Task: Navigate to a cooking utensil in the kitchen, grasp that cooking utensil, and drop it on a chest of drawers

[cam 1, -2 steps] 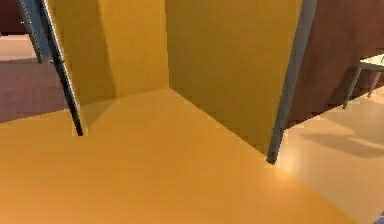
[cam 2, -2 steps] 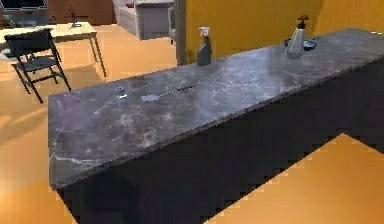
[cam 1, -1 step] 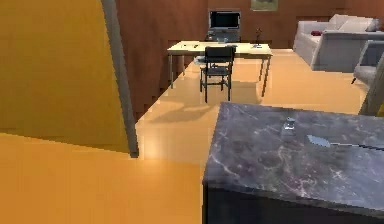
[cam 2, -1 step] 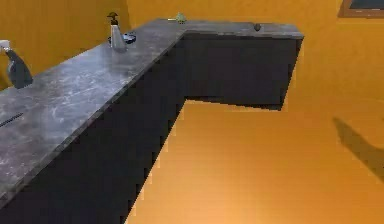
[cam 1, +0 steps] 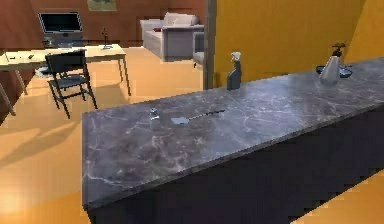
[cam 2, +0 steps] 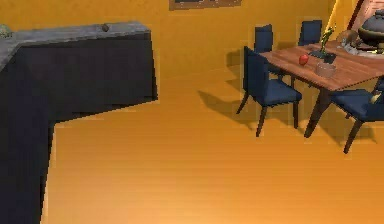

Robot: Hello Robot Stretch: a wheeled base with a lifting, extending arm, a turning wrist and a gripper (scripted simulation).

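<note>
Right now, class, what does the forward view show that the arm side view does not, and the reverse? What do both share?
Forward view: a desk with a monitor, a grey armchair, a spray bottle. Arm side view: a wooden dining table with blue chairs. Both: the dark counter with its grey marbled top, the orange floor.
</note>
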